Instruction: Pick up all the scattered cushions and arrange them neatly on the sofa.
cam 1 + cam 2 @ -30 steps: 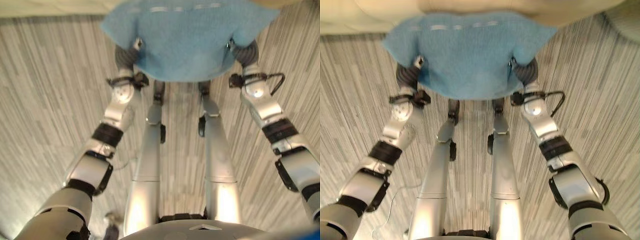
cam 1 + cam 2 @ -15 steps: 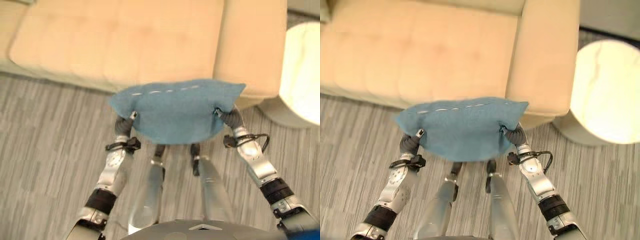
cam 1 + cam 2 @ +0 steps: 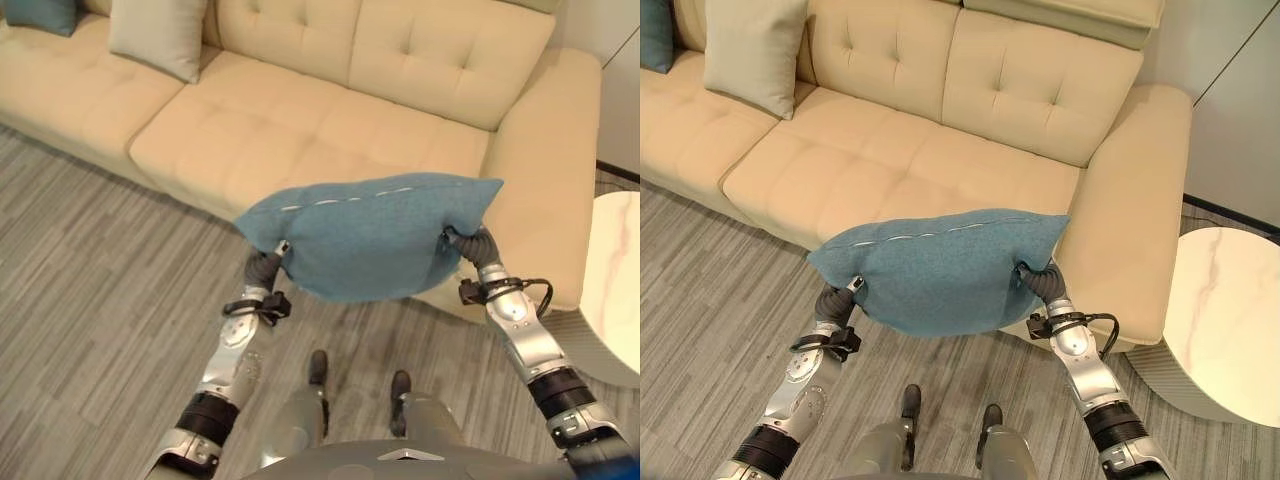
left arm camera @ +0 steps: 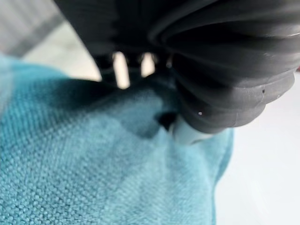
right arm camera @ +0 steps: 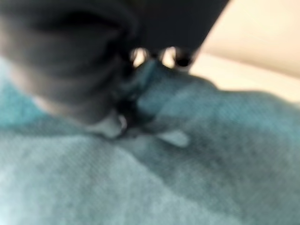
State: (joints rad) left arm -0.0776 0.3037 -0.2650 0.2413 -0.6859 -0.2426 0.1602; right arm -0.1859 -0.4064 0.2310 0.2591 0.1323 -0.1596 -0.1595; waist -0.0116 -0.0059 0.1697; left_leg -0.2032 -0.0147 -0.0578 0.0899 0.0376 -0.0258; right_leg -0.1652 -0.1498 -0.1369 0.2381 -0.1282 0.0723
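A blue cushion (image 3: 370, 235) hangs in the air in front of the beige sofa (image 3: 300, 130), held flat between both hands. My left hand (image 3: 265, 268) grips its left edge and my right hand (image 3: 478, 245) grips its right corner. In the left wrist view the dark-covered left hand (image 4: 220, 84) digs into the blue cushion's cloth (image 4: 84, 178). The right wrist view has the right hand (image 5: 70, 70) bunching the same fabric (image 5: 187, 178). The cushion is level with the front edge of the sofa's right seat, close to the armrest (image 3: 540, 190).
A beige cushion (image 3: 158, 35) leans against the sofa back at the far left, with a teal cushion (image 3: 40, 14) beside it at the corner. A round white marble side table (image 3: 1230, 320) stands right of the armrest. Grey striped flooring (image 3: 90, 260) lies in front.
The camera has swung up from the floor to the sofa. The blue cushion stays held in both hands and now sits higher, over the sofa's front edge.
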